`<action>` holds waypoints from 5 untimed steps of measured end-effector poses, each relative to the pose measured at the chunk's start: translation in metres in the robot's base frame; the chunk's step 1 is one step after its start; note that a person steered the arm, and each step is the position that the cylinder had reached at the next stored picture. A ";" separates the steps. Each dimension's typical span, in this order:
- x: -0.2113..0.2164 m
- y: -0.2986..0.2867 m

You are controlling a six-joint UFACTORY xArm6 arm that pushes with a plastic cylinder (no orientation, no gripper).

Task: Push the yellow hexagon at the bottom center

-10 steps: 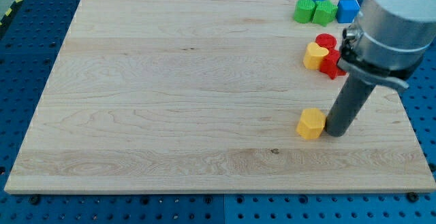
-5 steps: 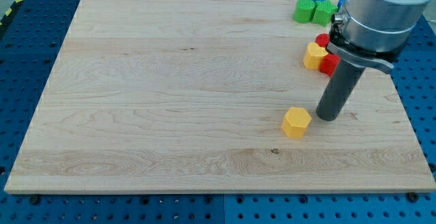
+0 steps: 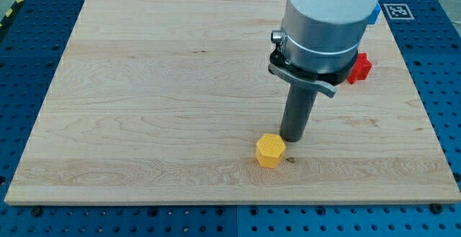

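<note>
Yellow hexagon (image 3: pixel 270 150): lies flat on the board's lower half, a little to the view's right of the board's middle line and near the bottom edge without reaching it. Top face catches the light; the side faces are a darker yellow.

Desk (image 3: pixel 144 86): pale wooden board set on a blue perforated surface. The whole stretch at the view's left of the hexagon is bare wood grain.

Knot (image 3: pixel 291 159): small dark mark in the wood, just to the view's right of the hexagon and below the rod's foot.

My tip (image 3: pixel 292 138): lower end of the dark rod, down on the board just up and to the view's right of the hexagon. It stands right at the block's upper right corner; touching or a hair apart, cannot tell.

Fingers: this arm carries none. It ends in the plain rod, which has hold of nothing.

Arm body (image 3: pixel 320 28): broad grey and white cylinder with a dark clamp ring, rising above the rod and covering the board's upper right region.

Red block (image 3: pixel 359 67): shows at the view's right of the arm body, partly hidden by it; shape not clear. Well apart from the hexagon.

Blue block (image 3: pixel 376 14): only a sliver at the arm's right edge near the view's top; shape cannot be made out.
</note>
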State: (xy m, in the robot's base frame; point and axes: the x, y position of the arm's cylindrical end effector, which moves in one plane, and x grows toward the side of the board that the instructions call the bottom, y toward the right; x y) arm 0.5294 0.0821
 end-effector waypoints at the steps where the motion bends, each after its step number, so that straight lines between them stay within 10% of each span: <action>1: 0.001 -0.017; 4: 0.009 -0.014; 5: -0.002 0.066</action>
